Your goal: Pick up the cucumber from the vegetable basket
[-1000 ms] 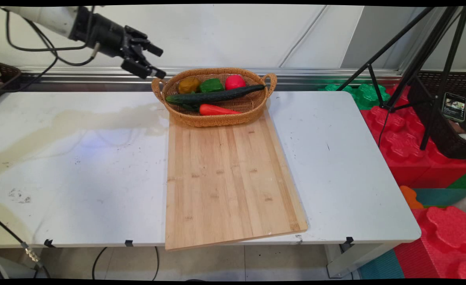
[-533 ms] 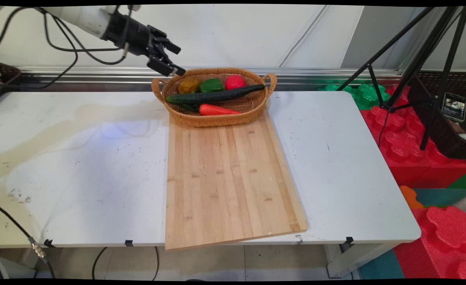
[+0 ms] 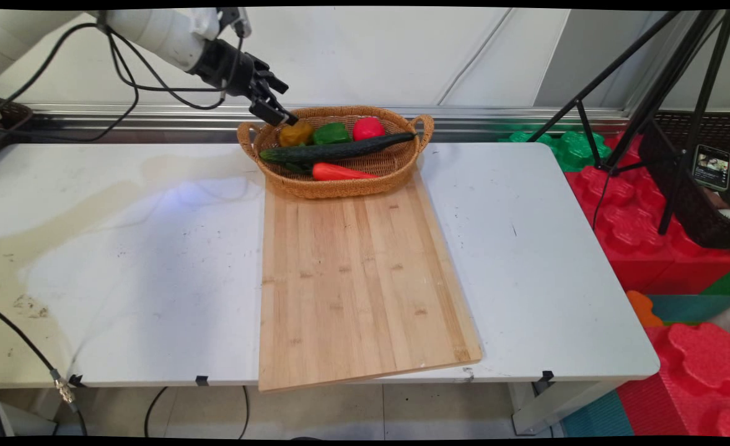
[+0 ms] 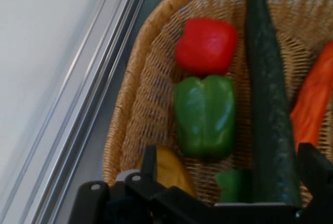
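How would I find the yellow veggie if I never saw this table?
Look at the woven basket at the far end of the wooden board. The yellow pepper sits at its back left, under the gripper, beside the green pepper. It is the only yellow thing inside.

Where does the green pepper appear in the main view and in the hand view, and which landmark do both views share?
Main view: the green pepper lies at the back of the wicker basket, between a yellow piece and a red one.
Hand view: the green pepper fills the middle of the picture, below the red piece.
Shared landmark: the long dark cucumber lying beside the pepper.
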`<state>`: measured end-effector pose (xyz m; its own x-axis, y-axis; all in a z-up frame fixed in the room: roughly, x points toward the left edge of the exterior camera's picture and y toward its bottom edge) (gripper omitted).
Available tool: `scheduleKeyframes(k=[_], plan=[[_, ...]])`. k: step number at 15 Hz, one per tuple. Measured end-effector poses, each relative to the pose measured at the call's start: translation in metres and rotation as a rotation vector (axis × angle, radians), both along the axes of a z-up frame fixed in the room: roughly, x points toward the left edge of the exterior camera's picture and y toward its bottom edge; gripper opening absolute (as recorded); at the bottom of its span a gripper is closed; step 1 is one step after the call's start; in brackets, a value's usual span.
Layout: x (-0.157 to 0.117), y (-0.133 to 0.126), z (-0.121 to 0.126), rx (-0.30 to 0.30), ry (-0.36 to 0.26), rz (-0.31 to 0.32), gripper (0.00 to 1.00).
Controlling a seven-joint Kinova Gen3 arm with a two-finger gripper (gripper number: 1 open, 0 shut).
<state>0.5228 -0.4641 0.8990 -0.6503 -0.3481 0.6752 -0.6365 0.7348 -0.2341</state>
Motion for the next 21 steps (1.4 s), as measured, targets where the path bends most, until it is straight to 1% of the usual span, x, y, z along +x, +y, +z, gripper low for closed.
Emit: scheduleKeyframes(k=[2,4,8,16,21], plan=[[-0.005,-0.015,-0.01,0.006,-0.012,0.002,1.0],[-0.014,-0.029,-0.019,0.018,-0.013,-0.011,1.0],[-0.032,-0.046,-0.035,0.046,-0.01,-0.044,1.0],[-0.066,-0.058,-0.057,0.089,0.01,-0.097,1.0],[-0.078,-0.061,-0.066,0.099,0.012,-0.096,1.0]])
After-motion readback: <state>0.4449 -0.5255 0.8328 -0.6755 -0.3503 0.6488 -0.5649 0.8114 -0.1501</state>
